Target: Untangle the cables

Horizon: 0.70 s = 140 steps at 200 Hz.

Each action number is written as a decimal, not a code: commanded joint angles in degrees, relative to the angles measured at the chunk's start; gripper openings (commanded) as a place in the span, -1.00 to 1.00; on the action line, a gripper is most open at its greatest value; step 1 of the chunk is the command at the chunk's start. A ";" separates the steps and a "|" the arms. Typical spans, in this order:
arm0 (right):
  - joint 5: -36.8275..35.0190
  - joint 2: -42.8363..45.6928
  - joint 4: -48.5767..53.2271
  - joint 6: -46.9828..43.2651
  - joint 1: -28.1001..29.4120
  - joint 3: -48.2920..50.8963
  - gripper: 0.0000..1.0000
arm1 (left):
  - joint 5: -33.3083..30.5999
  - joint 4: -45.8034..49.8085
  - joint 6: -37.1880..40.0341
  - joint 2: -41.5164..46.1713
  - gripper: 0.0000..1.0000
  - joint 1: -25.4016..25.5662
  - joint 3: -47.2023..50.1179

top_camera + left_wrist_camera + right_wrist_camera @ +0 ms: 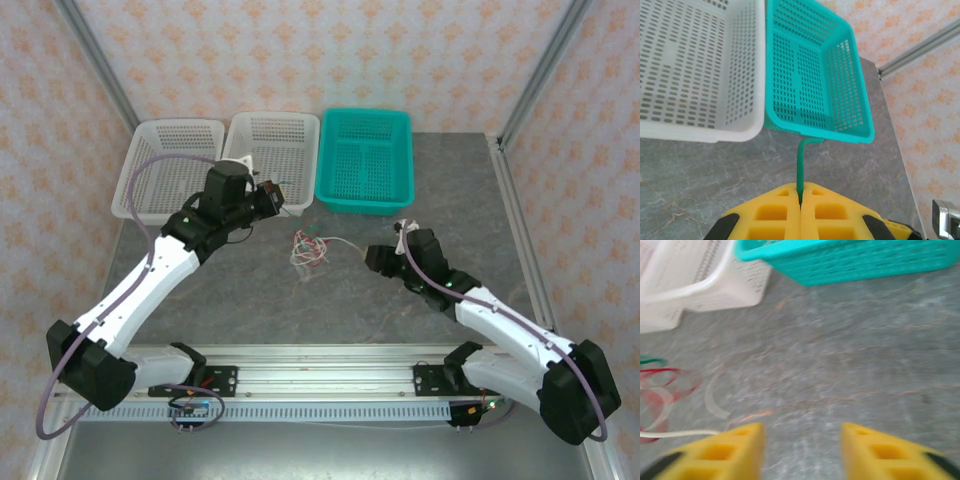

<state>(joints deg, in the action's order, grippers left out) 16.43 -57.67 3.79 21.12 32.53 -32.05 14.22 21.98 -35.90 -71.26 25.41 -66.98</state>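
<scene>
A small tangle of red-brown, white and green cables (311,249) lies on the grey table between the arms. My left gripper (276,194) hovers by the front of the middle white basket, shut on a green cable (800,167); a short length sticks out of the yellow fingers (775,210) and bends right at its tip, just before the teal basket (850,100). My right gripper (371,258) sits low just right of the tangle, open with nothing between its fingers (742,450). Its blurred view shows red loops (662,385), a white strand (677,433) and a green bit (650,361) at the left.
Along the table's far side stand two white baskets (128,185) (300,200) and a teal basket (365,206). A metal frame post (545,70) rises at the back right. The table's right edge (515,230) runs close to the right arm.
</scene>
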 commanded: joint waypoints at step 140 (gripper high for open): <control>21.80 -25.68 -22.09 9.88 5.35 -10.33 0.41 | 4.23 -7.38 0.66 -1.19 -1.00 6.90 5.81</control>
<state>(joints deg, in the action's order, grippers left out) 33.65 -80.90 -10.44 25.39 37.85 -41.52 17.91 16.78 -35.90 -74.72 31.90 -61.65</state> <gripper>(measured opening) 0.701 0.050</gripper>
